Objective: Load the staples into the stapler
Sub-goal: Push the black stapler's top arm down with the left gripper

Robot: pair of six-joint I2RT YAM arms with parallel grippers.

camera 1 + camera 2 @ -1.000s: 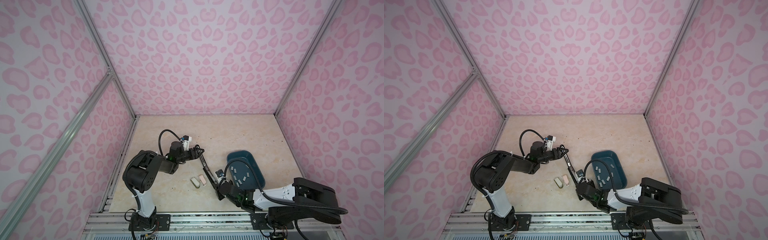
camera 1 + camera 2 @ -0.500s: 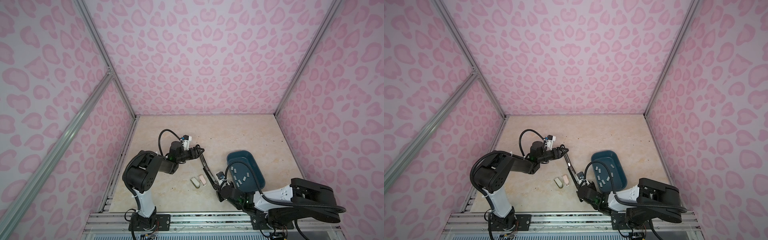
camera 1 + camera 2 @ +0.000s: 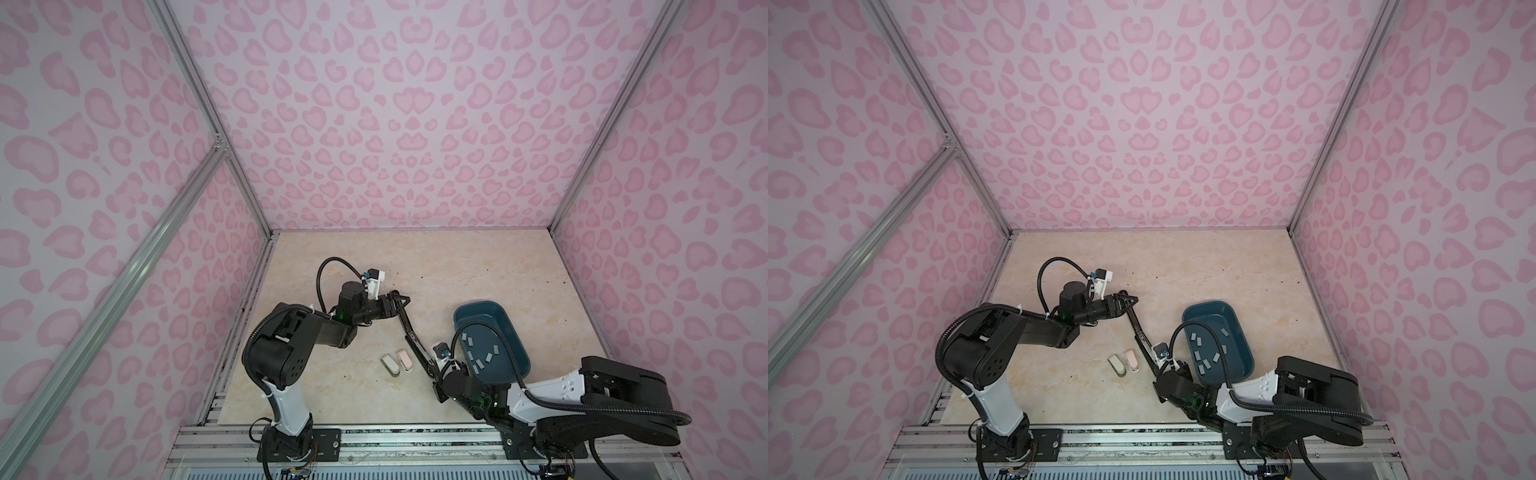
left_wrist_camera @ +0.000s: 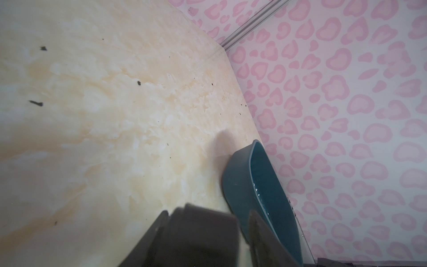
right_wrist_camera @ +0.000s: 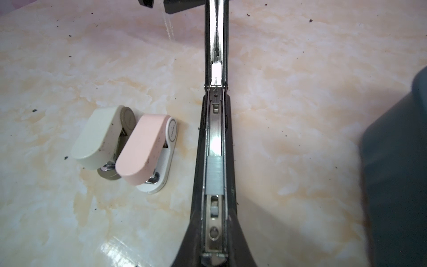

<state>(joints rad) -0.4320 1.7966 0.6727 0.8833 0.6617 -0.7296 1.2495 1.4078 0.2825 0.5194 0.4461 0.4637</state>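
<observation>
- Top views: a long black stapler point(image 3: 415, 340) is seen opened out between the two arms. Its far end is grasped by the left gripper point(image 3: 397, 300), and its near end is met by the right gripper point(image 3: 435, 374). About eight grey staple strips are noted loose in the blue tray point(image 3: 482, 311), just beside the right arm. A cream mini stapler point(image 3: 390, 365) and a pink mini stapler point(image 3: 404, 360) lie untouched near the stapler.
- Left wrist view: a blurred black block, taken to be the stapler's lid, is seen clamped between the fingers point(image 4: 258, 235).
- Right wrist view: one strip of staples point(image 5: 214, 175) is seen seated midway along the open magazine channel. The right fingers point(image 5: 187, 252) are pressed against both sides of the near end, gripping it.
- Progress: loading is judged done for one strip. The lid is yet to be folded shut.
- Writing: a round emblem on the pink hinge and a tiny stamp on the metal pusher are noted. Neither can be read.
</observation>
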